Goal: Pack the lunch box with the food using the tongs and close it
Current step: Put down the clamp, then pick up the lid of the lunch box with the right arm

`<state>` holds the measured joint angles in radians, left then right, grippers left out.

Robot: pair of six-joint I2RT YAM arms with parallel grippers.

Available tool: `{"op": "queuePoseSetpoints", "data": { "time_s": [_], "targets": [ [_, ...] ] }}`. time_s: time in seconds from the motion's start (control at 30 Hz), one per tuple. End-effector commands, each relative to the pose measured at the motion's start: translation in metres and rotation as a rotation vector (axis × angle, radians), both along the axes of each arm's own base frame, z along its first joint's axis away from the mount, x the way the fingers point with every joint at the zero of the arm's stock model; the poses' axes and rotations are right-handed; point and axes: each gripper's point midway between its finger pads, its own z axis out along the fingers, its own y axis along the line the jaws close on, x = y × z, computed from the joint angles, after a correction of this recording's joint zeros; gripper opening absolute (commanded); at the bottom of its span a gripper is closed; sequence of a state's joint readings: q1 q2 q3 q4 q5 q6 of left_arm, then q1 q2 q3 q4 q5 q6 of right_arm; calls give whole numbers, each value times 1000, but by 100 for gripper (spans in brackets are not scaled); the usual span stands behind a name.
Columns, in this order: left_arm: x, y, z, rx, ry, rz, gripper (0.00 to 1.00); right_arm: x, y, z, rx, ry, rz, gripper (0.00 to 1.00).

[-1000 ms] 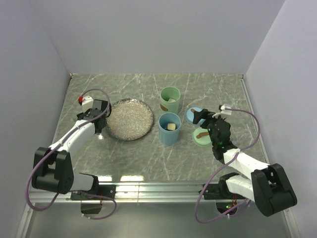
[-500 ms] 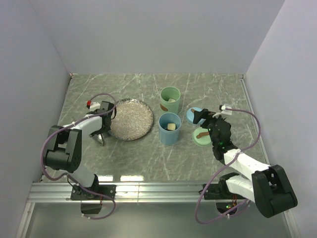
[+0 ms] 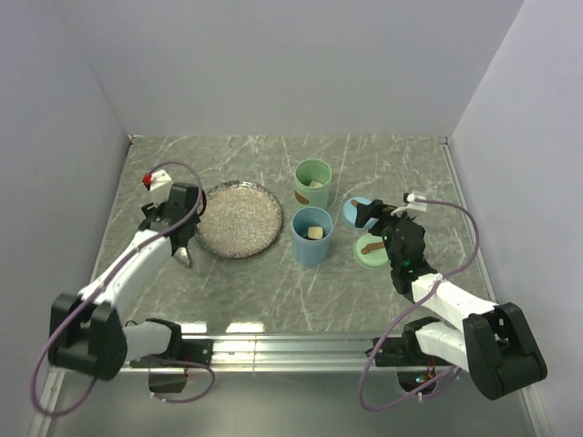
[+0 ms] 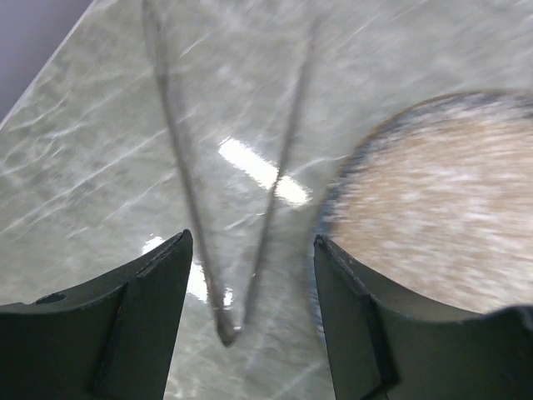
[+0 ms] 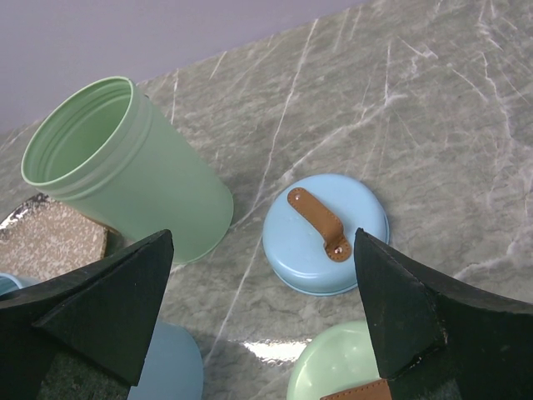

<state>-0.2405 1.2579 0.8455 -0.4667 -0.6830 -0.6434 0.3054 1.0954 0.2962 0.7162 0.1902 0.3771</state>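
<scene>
The silver tongs (image 4: 190, 192) lie flat on the marble as a narrow V, blurred by motion. Their joined end points toward my left gripper (image 4: 252, 242), which hangs open over them with both fingers clear of the metal. From above, that gripper (image 3: 185, 248) sits just left of the plate (image 3: 239, 218) and hides most of the tongs. The lunch box is a green cup (image 3: 313, 185) and a blue cup (image 3: 311, 235), each holding a beige piece of food (image 3: 315, 233). My right gripper (image 5: 262, 242) is open above the blue lid (image 5: 325, 233) and holds nothing.
The glittery plate (image 4: 433, 200) shows bare in the left wrist view. A green lid (image 3: 372, 250) with a brown handle lies beside the blue lid (image 3: 358, 211). The green cup (image 5: 125, 167) stands just left of my right gripper. Walls close in on three sides.
My left arm has risen a little, while its gripper stayed beside the plate's left rim. The right arm has not moved.
</scene>
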Motion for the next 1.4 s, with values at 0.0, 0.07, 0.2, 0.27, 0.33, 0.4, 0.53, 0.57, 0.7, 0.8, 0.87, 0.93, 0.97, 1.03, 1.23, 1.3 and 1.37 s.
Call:
{"op": "queuePoseSetpoints", "data": {
  "time_s": [0.0, 0.07, 0.2, 0.27, 0.33, 0.4, 0.53, 0.57, 0.7, 0.8, 0.87, 0.93, 0.97, 1.03, 1.23, 1.3, 1.37],
  "targets": [
    [2, -13, 39, -41, -192, -26, 66, 3, 1, 14, 2, -38, -7, 95],
    [6, -27, 80, -116, -379, -96, 66, 4, 0, 14, 3, -33, -12, 95],
    [2, -64, 119, -251, -617, -335, 69, 7, 4, 15, -5, 8, 0, 95],
    [1, -78, 132, -286, -676, -423, 78, 7, 2, 6, -12, 54, -12, 95],
    [7, -86, 129, -286, -671, -459, 79, 8, 0, 4, -11, 81, -30, 95],
    [15, -90, 128, -279, -668, -472, 79, 10, -2, 2, -20, 112, -42, 94],
    [38, -103, 108, -281, -613, -508, 81, 12, -6, 3, -47, 161, -73, 94],
    [41, -106, 107, -285, -617, -522, 82, 13, -10, 1, -60, 177, -93, 94],
    [53, -122, 115, -309, -653, -587, 93, 16, -19, 0, -106, 245, -143, 94],
    [61, -127, 118, -299, -657, -611, 96, 26, -21, -2, -135, 288, -170, 94],
    [66, -127, 120, -290, -648, -610, 98, 33, -19, -15, -162, 340, -171, 93],
    [70, -124, 112, -280, -626, -590, 99, 43, -18, -12, -183, 367, -173, 94],
    [71, -123, 111, -277, -625, -583, 99, 47, -16, -24, -206, 410, -171, 94],
    [74, -118, 104, -276, -614, -569, 99, 59, -13, -21, -227, 435, -165, 93],
    [74, -105, 103, -280, -615, -548, 99, 79, -6, -42, -297, 556, -142, 87],
    [72, -105, 105, -283, -626, -551, 100, 79, -1, -50, -305, 591, -107, 83],
    [72, -104, 106, -286, -627, -551, 100, 75, 0, -59, -317, 641, -87, 79]
  ]
}}
